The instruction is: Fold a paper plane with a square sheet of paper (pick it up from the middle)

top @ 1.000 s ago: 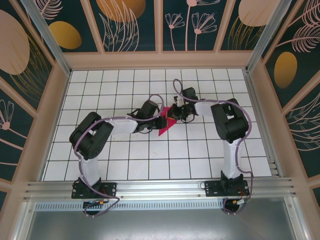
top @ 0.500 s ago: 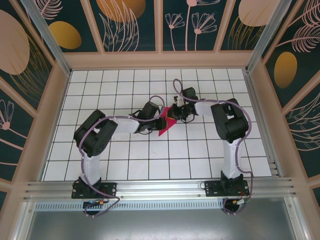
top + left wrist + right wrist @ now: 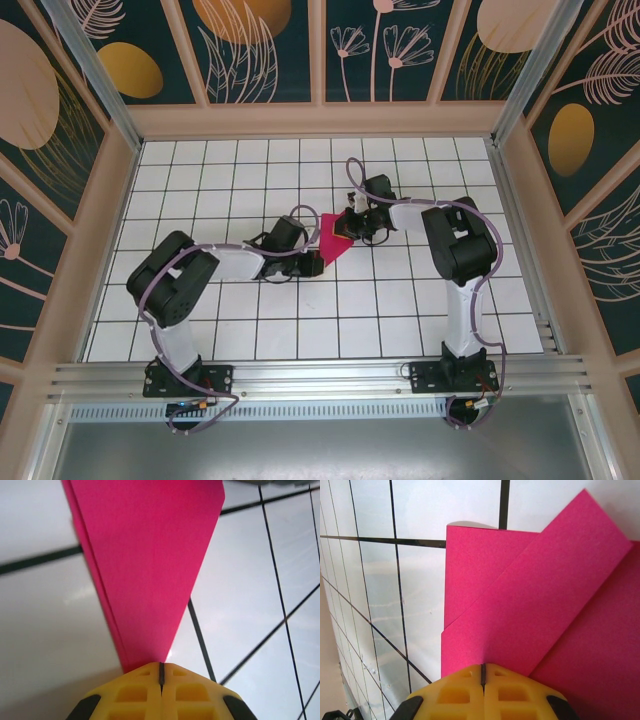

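Left wrist view — left gripper (image 3: 161, 672) presses down on pointed, layered magenta paper (image 3: 150, 565); right gripper (image 3: 482, 672) too.

White table (image 3: 250, 330), black grid lines, glossy, bit of glare. Light wood frame (image 3: 310, 120) round it. Dark teal wall panels (image 3: 265, 50), orange blobs, pale leaf and flower doodles. Metal rail (image 3: 320, 375) along near edge.

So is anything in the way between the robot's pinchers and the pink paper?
No, nothing is in the way. The left gripper is shut and pressing right on the pointed tip of the pink paper, and the right gripper is shut and pressing on a folded flap of it.
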`<state>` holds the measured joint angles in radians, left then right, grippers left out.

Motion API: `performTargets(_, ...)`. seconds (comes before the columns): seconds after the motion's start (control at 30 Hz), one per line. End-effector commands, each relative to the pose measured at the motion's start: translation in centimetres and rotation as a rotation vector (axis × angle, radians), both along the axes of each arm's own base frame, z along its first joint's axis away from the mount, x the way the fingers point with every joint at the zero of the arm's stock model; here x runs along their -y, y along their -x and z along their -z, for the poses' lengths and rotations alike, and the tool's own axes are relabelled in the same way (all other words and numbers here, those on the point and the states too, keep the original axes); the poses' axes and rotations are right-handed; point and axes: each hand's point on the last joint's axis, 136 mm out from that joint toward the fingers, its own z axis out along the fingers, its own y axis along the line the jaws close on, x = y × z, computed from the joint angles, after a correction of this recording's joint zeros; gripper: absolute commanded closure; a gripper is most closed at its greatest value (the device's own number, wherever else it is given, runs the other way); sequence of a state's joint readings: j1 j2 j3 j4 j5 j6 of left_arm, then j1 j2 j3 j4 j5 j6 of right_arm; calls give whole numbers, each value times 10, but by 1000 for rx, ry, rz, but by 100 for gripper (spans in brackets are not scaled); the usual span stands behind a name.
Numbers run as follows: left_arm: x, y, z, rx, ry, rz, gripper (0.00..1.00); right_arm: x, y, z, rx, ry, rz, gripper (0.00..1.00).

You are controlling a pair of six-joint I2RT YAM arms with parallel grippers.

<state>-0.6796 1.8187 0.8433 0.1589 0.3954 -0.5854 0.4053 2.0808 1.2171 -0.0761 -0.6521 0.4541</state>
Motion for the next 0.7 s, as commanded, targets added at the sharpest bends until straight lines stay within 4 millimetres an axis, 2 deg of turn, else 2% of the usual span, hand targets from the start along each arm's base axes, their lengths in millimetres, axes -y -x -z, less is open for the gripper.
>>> performTargets(0.0, -3, 7, -12, -2, 5, 2, 99, 33, 15, 64, -111, 198, 72, 98)
performTargets(0.07, -6, -20, -31, 108, 60, -150, 100, 33, 15, 64, -113, 193, 73, 98)
performTargets(0.1, -5, -30, -55, 184, 147, -203, 100, 32, 14, 65, -113, 191, 75, 98)
performTargets(0.17, -3, -41, -69, 235, 206, -250, 100, 31, 14, 65, -115, 184, 75, 98)
performTargets(0.33, 15, -48, -46, 174, 195, -213, 100, 27, 14, 64, -116, 172, 71, 98)
performTargets(0.53, 13, -47, -23, 124, 120, -200, 100, 23, 14, 58, -101, 152, 50, 98)
performTargets(0.67, 4, -37, -4, 77, 75, -206, 100, 10, 9, 29, -4, 60, -19, 96)
